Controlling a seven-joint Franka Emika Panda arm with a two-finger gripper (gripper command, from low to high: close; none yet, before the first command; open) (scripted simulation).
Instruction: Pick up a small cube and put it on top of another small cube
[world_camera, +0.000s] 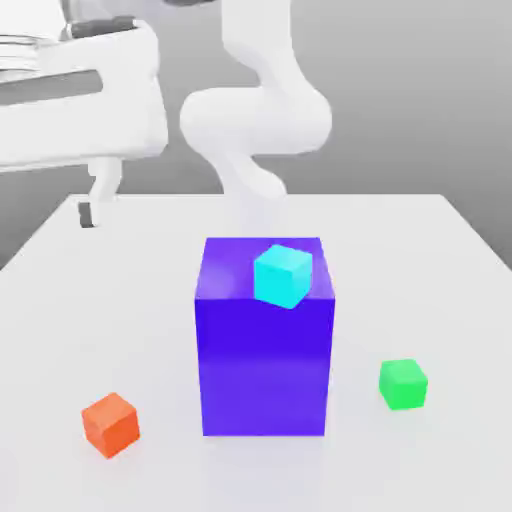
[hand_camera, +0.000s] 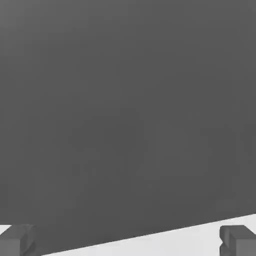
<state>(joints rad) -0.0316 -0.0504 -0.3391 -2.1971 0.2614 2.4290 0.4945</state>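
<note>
i am keeping the hand (hand_camera: 128, 241) spread and empty, hovering far from the cubes at the exterior view's left. the cyan cube (world_camera: 282, 275) is sitting on top of the big purple block (world_camera: 264, 350). i am judging that the approach is not yet begun; next i am needing to bring the hand above the cyan cube. the green cube (world_camera: 403, 384) is waiting on the white table (world_camera: 440, 300), against a grey room.

The arm (world_camera: 255, 115) is glossy white, made of thick rounded segments. Its claw (hand_camera: 128, 241) has two dark grey, blocky fingertips (hand_camera: 239, 240).
</note>
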